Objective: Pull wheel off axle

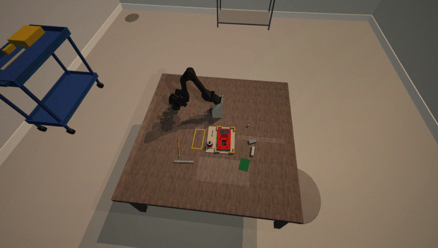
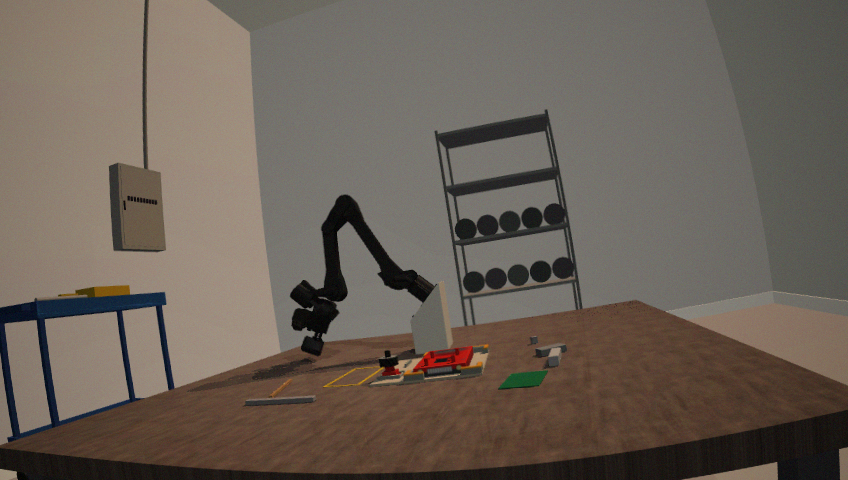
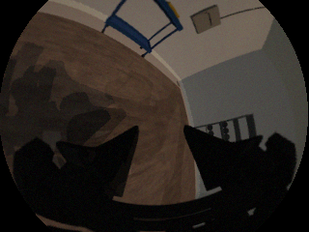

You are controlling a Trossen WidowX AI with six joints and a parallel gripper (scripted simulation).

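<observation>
— Where is the arm [image 2: 351, 237] right now?

— It rises from its grey base [image 1: 217, 107] near the back of the desk [image 1: 172, 187], bends at a high elbow and folds down to the left. The gripper [image 2: 313, 343] hangs low over the desk at the back left, above its own shadow, touching nothing.

— And the jaws?

— Partly open, a bit past half their spread, with nothing between them. In the wrist view the two dark fingers stand apart, and only wood grain and the far wall show in the gap.

— Where is the wheel?

— The wheel [image 1: 209, 143] sits on its upright axle at the front left corner of the pale board [image 1: 212, 135], just beside the red block [image 1: 223, 139] with orange corners. From the side it shows as a small dark wheel [image 2: 388, 358] over a red foot.

— And the marked area?

— The yellow outline [image 1: 199, 138] lies flat on the desk just left of the board, near the wheel. Nothing lies inside it. The gripper is well apart from both, farther back and to the left.

— Anything else on the desk?

— A thin orange stick [image 1: 178, 146] and a grey bar [image 1: 183, 161] left of the outline, a green card [image 1: 244, 164] in front of the board, and a few small grey blocks [image 1: 251, 141] to the right.

— And around it?

— A blue cart [image 1: 46, 76] carrying yellow boxes stands to the left; a metal shelf [image 2: 511, 214] of dark discs stands by the back wall.
</observation>
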